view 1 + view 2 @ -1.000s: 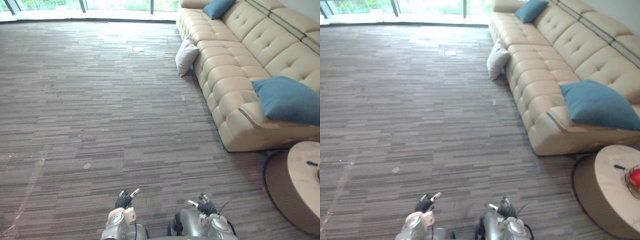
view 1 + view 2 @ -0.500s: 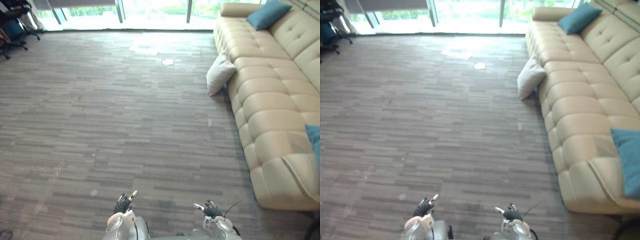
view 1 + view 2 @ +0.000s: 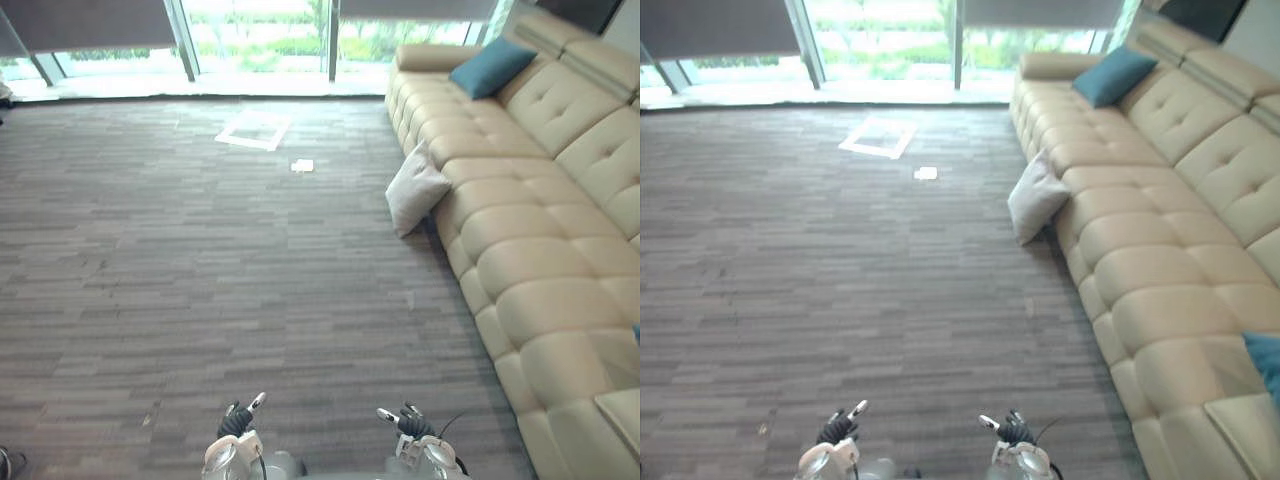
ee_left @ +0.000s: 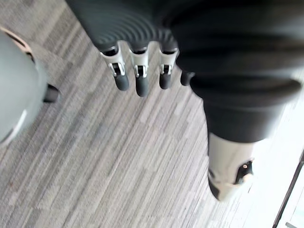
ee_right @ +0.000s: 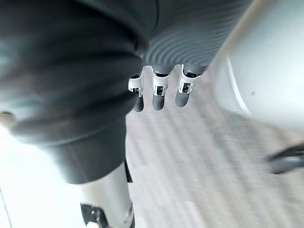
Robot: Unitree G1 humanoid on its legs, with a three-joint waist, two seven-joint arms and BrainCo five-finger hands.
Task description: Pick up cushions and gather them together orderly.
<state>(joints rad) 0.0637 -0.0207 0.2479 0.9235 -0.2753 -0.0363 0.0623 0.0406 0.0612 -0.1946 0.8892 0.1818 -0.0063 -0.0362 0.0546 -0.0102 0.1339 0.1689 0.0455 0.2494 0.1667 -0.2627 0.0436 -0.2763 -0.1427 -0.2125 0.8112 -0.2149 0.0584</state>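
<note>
Teal cushions point(image 3: 1116, 75) point(image 3: 1266, 362) x2 on sofa point(image 3: 1160, 250), white cushion point(image 3: 1035, 197) x1 on floor point(image 3: 840, 260)

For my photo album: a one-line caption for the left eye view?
Left robot hand and right robot hand open above carpet; white cushion leans on beige sofa, blue cushion at its far end.

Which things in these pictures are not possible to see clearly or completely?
Nearer blue cushion on the sofa, right eye view: cut off by the right edge.
Small white thing on the floor, left eye view: too small to identify.
White cushion, left eye view: its side facing the sofa is hidden by the cushion itself.
</note>
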